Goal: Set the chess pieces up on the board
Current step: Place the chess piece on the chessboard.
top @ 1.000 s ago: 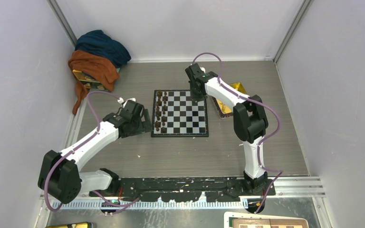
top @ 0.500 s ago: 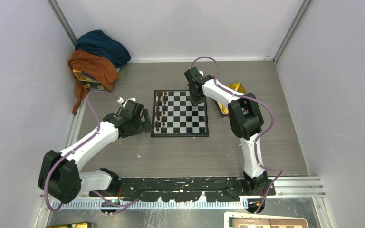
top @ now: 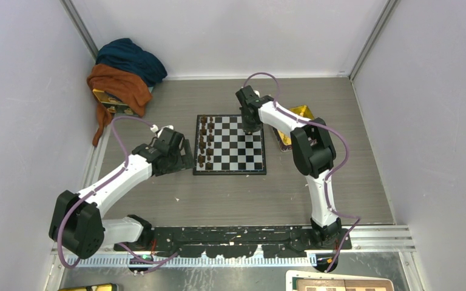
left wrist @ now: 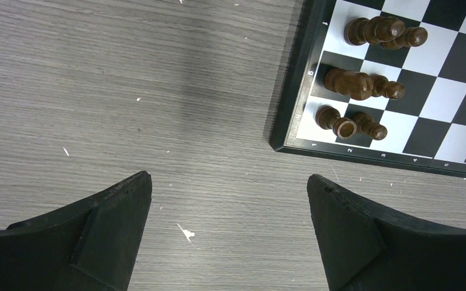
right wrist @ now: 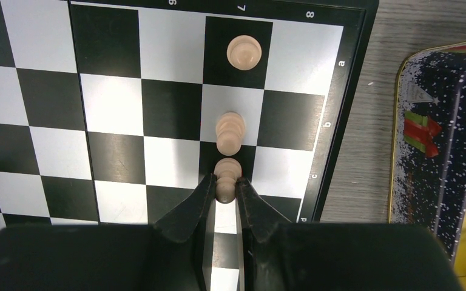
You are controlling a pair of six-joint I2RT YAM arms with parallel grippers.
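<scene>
Between the tips of the right end effector (right wrist: pixel 226 182) stands a light-tan pawn (right wrist: pixel 227 170), pinched on the board (right wrist: pixel 115 103) near its edge; two more light pawns (right wrist: pixel 229 132) stand just beyond it. The left end effector (left wrist: pixel 227 191) gapes wide over the surface (left wrist: pixel 127 91), with dark pieces (left wrist: pixel 355 82) on the board's corner ahead to its right.

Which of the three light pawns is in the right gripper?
The light pawn on row c's dark square, pinched by the right gripper; the row-b pawn and row-a pawn stand free.
</scene>
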